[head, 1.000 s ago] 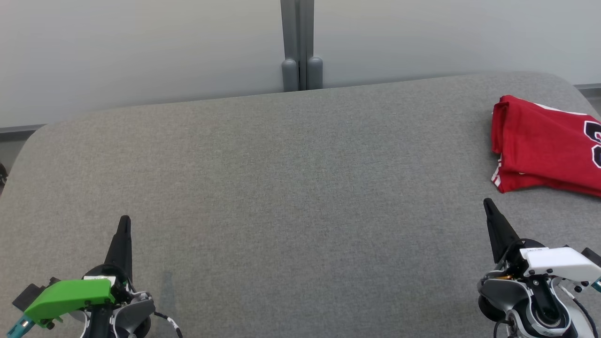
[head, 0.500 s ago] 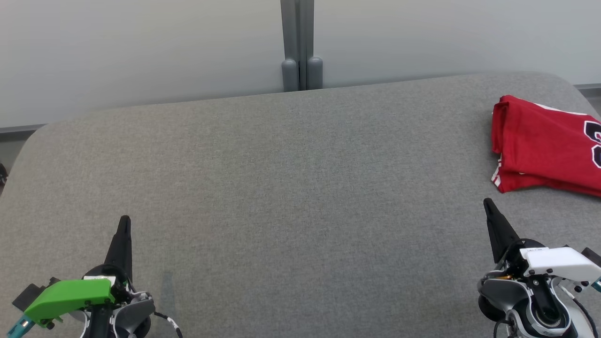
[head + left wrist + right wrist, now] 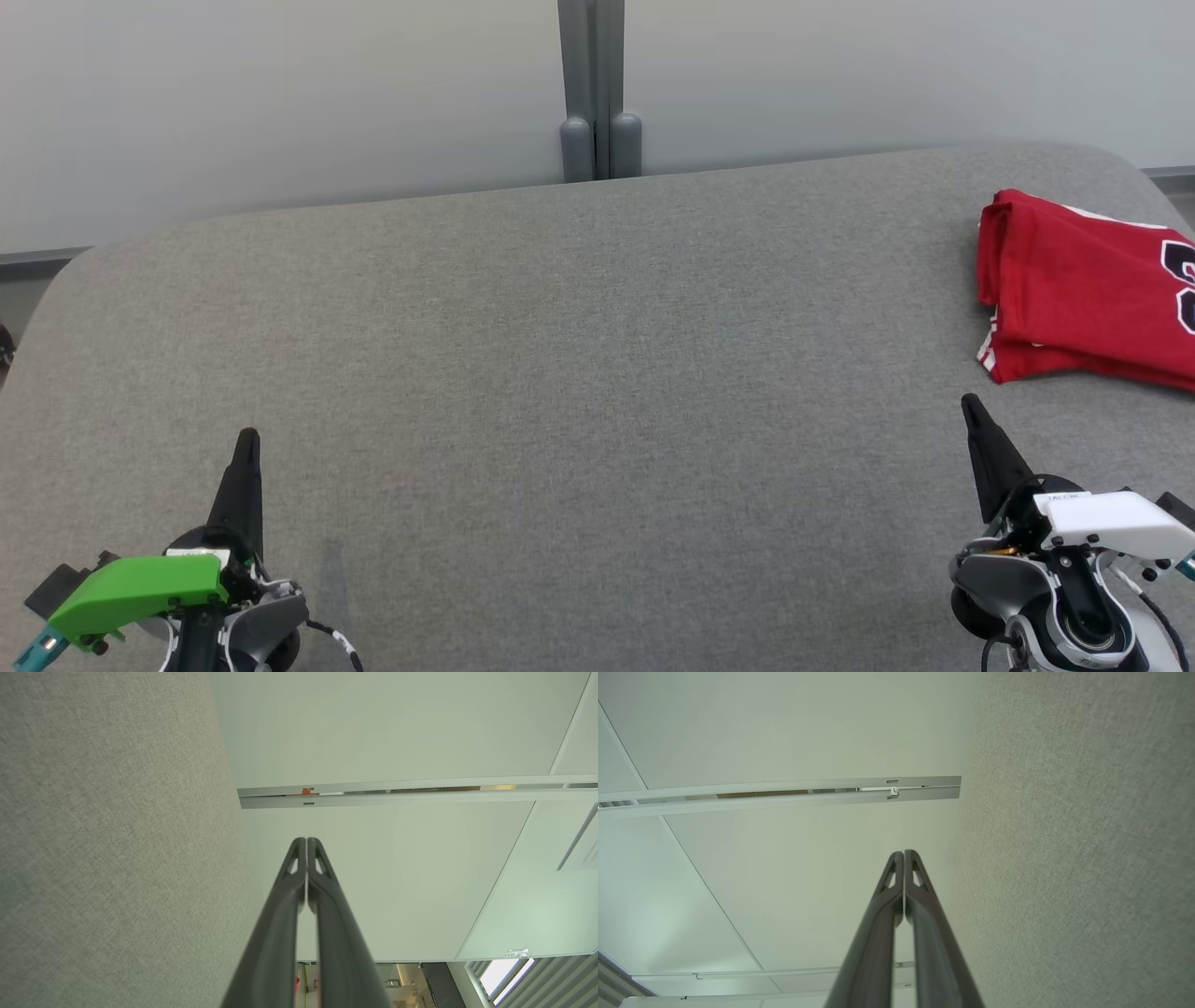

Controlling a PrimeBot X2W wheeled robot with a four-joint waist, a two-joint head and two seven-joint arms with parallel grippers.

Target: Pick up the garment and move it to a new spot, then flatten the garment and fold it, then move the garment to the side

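red shirt [image 3: 1074, 289], folded, is left unmoved at the side of the table [image 3: 560, 373]; left gripper [image 3: 246, 446] and right gripper [image 3: 972, 409] are held pressed together, empty; task judged done.

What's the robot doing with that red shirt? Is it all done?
Right now it isn't holding anything. The red shirt lies folded at the far right side of the grey table. The left hand and the right hand are both shut and empty, low at the near side, not touching the shirt. The folding looks done, with the shirt set off to the side.
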